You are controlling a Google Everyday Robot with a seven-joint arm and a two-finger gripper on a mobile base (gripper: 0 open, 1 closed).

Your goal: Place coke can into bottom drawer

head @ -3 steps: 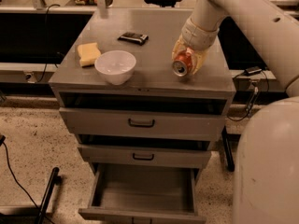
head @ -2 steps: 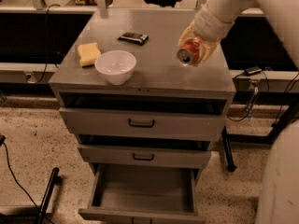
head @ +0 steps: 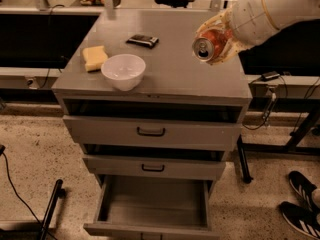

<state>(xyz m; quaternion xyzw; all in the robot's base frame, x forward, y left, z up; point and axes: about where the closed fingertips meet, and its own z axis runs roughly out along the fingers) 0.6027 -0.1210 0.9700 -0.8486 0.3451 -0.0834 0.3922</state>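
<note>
Gripper [head: 220, 38] upper right of frame, jaws clamped around coke can [head: 214, 42]; can held in air over right side of cabinet top [head: 190, 79]. Can long axis tilted near horizontal, silver top pointing lower left toward camera, base toward wrist. Bottom drawer [head: 155, 204] open at bottom centre, well below and left of can. Judgement: move runs up-right, clear of both upper drawer fronts.

Things on a grey cabinet top [head: 175, 79]
A white bowl [head: 123, 70] has a yellow sponge [head: 94, 57] at its 10 o'clock, a dark packet [head: 142, 40] at 1, black shoes [head: 300, 204] on the floor at 4; the gripper [head: 219, 43], closed on the coke can [head: 205, 48], hangs at 2.
</note>
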